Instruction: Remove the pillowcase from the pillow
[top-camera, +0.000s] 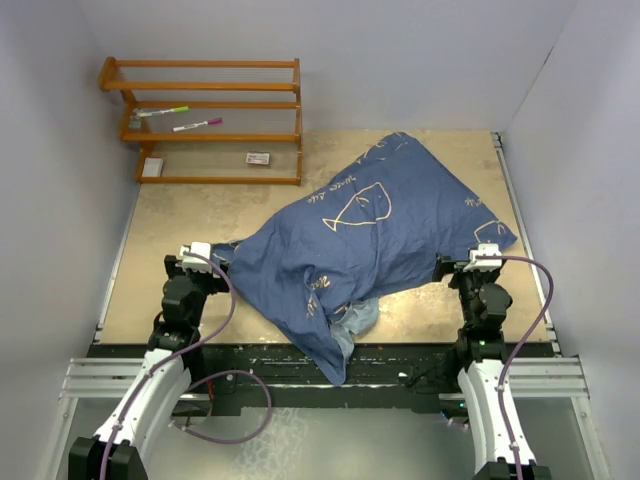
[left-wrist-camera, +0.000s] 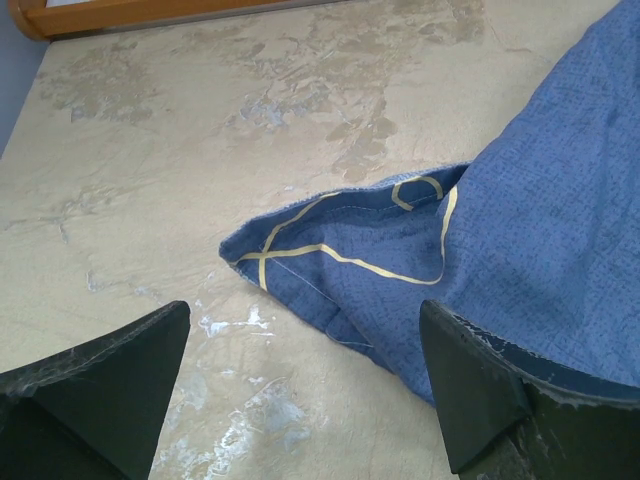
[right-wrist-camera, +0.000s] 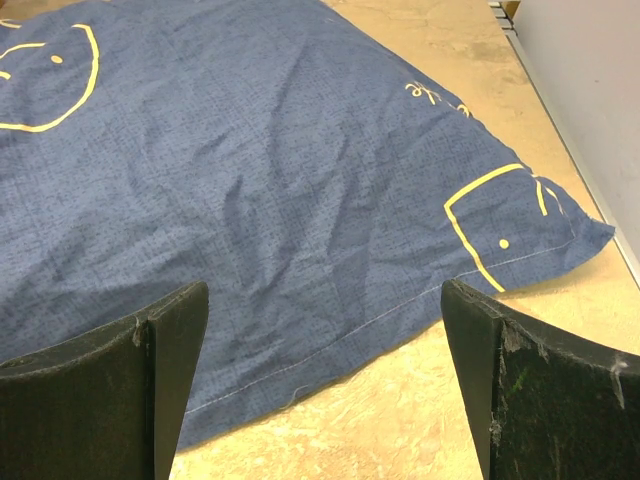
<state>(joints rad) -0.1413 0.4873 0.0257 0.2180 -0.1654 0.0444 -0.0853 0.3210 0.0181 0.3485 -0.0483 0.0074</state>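
Currently, the pillowcase (top-camera: 370, 240) is laid diagonally across the table (top-camera: 190, 215), with the pillow fully hidden inside it. What appears to be its bunched open end is draped over the near edge. The left gripper (left-wrist-camera: 300, 385) and right gripper (right-wrist-camera: 320, 375) are both spread wide and empty, one beside each near corner. If fabric and filling are pinched together, both may be dragged off the table.

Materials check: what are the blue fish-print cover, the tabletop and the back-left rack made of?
Blue fish-print pillowcase: matte woven cloth, likely cotton, with visible weave, soft creases and a stitched hem. Beige mottled tabletop: hard with a slight sheen, perhaps stone-look laminate, with scuffed pale patches. Orange-brown slatted rack: looks like varnished wood.
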